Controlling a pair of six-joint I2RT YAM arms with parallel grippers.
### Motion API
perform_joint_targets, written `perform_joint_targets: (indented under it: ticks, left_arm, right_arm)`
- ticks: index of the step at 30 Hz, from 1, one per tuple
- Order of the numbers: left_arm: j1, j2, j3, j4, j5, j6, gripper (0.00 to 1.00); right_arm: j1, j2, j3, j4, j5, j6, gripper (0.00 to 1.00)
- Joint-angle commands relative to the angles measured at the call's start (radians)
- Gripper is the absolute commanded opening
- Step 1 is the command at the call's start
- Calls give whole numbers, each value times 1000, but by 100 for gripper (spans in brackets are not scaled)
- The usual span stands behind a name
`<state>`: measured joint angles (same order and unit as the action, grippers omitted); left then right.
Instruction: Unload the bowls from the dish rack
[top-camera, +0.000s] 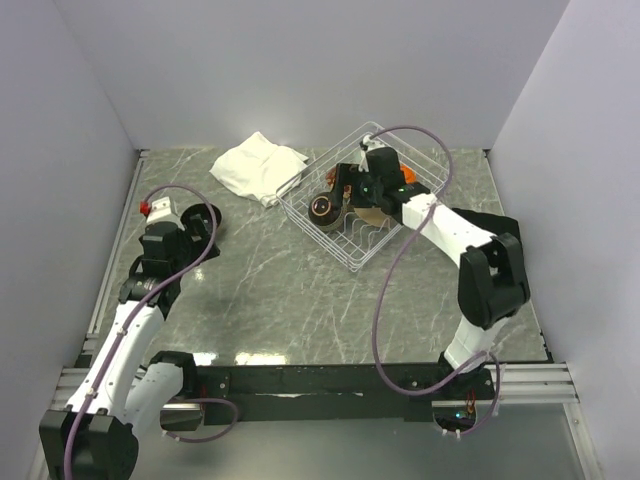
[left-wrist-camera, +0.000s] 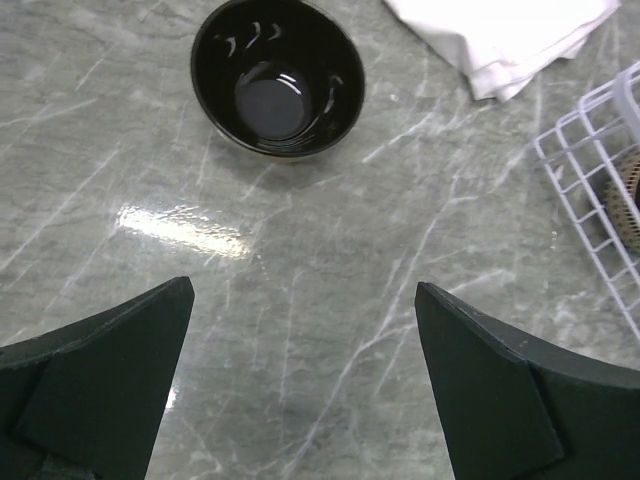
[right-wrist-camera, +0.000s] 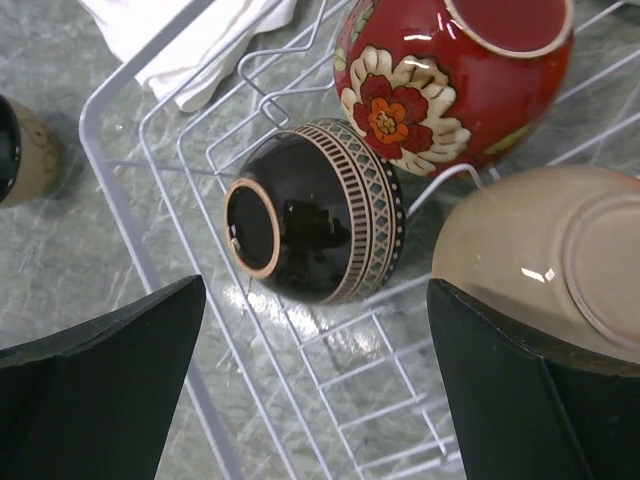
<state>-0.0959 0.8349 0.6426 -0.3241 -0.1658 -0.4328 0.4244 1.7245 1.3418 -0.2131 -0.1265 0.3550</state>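
The white wire dish rack stands at the back right of the table. In the right wrist view it holds a black bowl with a patterned band lying on its side, a red flowered bowl and an overturned tan bowl. My right gripper is open and empty, hovering over the rack just in front of the patterned bowl. My left gripper is open and empty above bare table. A glossy black bowl stands upright on the table ahead of it.
A folded white cloth lies left of the rack and also shows in the left wrist view. A corner of the rack is at the right of the left wrist view. A dark-inside, tan-outside bowl stands outside the rack.
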Motion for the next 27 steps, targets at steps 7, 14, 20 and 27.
perform_joint_targets:
  ticks: [7, 14, 20, 27]
  left_arm:
    - [-18, 21, -1, 63, -60, 48, 99]
    - [-21, 18, -4, 69, -52, 48, 99]
    - [-25, 18, -3, 71, -47, 48, 99]
    - [-31, 20, -3, 72, -44, 48, 99]
  right_arm:
    - [-4, 151, 138, 27, -44, -5, 100]
    - [14, 216, 187, -12, 24, -10, 100]
    - [34, 264, 218, -51, 85, -4, 100]
    - [37, 297, 227, -89, 41, 13, 100]
